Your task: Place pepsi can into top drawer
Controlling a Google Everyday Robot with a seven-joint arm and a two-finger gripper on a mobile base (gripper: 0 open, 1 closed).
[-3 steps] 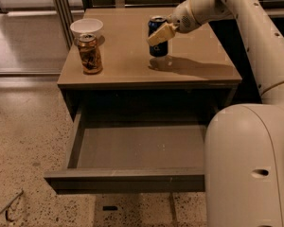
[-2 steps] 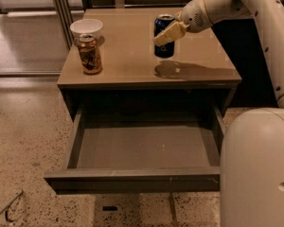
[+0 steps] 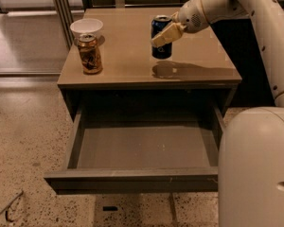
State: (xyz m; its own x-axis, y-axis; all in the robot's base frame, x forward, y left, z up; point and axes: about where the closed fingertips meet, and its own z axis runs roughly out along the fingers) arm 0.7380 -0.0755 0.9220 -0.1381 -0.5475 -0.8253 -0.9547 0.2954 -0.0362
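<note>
Pepsi can (image 3: 159, 50) hanging upright in the air above the table (image 3: 206, 56), roughly midway between the front and back edges and somewhat nearer the right edge than the left. Not touching the surface; casting a dark shadow on the tabletop just below and slightly toward the front edge. Gripper (image 3: 164, 35) reaching in from the back-right corner, closing on the can's upper half, one pale finger (image 3: 169, 32) crossing the side facing the camera. Brown patterned can (image 3: 90, 55) standing close to the left edge, toward the front-left corner. White bowl (image 3: 86, 27) sitting right behind it, toward the back-left corner. Top drawer (image 3: 132, 179) standing pulled out beneath the front edge, showing its grey floor, well apart from the can above. Robot's white body (image 3: 258, 169) bulking beside the drawer's right end.
</note>
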